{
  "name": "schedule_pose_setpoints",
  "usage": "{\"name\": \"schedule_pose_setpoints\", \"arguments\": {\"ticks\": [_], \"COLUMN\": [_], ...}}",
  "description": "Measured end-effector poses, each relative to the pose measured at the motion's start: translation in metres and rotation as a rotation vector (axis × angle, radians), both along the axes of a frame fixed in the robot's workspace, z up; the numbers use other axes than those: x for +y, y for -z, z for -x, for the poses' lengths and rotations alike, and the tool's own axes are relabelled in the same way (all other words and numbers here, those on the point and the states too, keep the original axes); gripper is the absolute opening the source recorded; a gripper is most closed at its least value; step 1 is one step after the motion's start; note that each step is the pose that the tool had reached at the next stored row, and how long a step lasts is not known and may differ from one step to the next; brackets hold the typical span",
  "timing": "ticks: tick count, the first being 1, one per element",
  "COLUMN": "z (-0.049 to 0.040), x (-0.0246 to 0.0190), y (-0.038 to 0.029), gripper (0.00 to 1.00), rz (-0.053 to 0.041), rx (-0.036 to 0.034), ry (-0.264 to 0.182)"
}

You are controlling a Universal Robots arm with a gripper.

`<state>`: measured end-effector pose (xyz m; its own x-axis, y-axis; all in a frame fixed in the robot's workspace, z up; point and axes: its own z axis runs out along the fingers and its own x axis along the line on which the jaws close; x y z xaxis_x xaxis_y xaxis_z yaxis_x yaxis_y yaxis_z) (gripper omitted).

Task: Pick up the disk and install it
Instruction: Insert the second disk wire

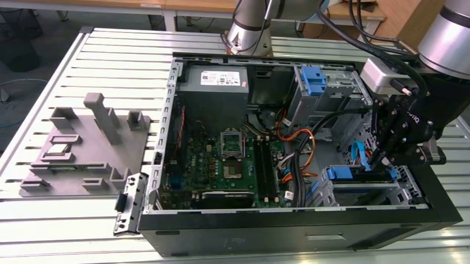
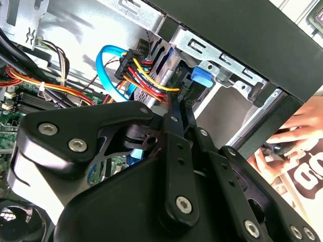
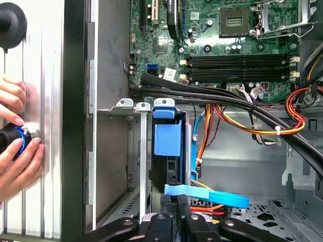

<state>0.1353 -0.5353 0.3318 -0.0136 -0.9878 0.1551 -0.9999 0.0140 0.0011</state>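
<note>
One disk (image 3: 168, 146) seated in its bay.
Insertion step judged in hand; gripper (image 3: 175, 201), fingers closed together, is held just behind the disk.

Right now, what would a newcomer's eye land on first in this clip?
The open black computer case on the slatted metal table, its green motherboard exposed. The black gripper reaches into the drive cage at the exterior view's right, by a blue plastic drive rail and orange and yellow cables. A person's hands rest beside the case.
</note>
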Motion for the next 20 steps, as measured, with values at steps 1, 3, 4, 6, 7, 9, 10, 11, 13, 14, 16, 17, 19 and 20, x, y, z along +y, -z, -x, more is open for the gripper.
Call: {"name": "schedule_pose_setpoints", "arguments": {"ticks": [1, 3, 4, 6, 7, 9, 10, 11, 13, 14, 16, 17, 19, 20], "z": [0.0, 0.0, 0.0, 0.0, 0.0, 0.0, 0.0, 0.0, 0.0, -0.0001, -0.0004, -0.0006, -0.0009, -0.0012], "x": [0.0, 0.0, 0.0, 0.0, 0.0, 0.0, 0.0, 0.0, 0.0, 0.0, 0.0004, 0.0008, 0.0016, 0.002], "y": [0.0, 0.0, 0.0, 0.0002, 0.0002, 0.0001, -0.0002, -0.0008, -0.0021, -0.0022, -0.0026, -0.0027, -0.0031, -0.0039], "gripper": [0.16, 0.16, 0.16, 0.17, 0.17, 0.24, 0.24, 0.24, 0.24, 0.24, 0.24, 0.24, 0.24, 0.24], "rz": [0.0, 0.0, 0.0, -0.0003, -0.0003, 0.0, 0.0002, 0.0004, 0.0, -0.0001, 0.0001, 0.0003, 0.0, 0.0003], "rx": [0.0, 0.0, 0.0, 0.0, 0.0, 0.0, 0.0, 0.0, 0.0, 0.0, 0.0, 0.0, 0.0, 0.0], "ry": [0.0, 0.0, 0.0, 0.0, 0.0, 0.0, 0.0, 0.0, 0.0, 0.0, 0.0, 0.0, 0.0, 0.0]}}
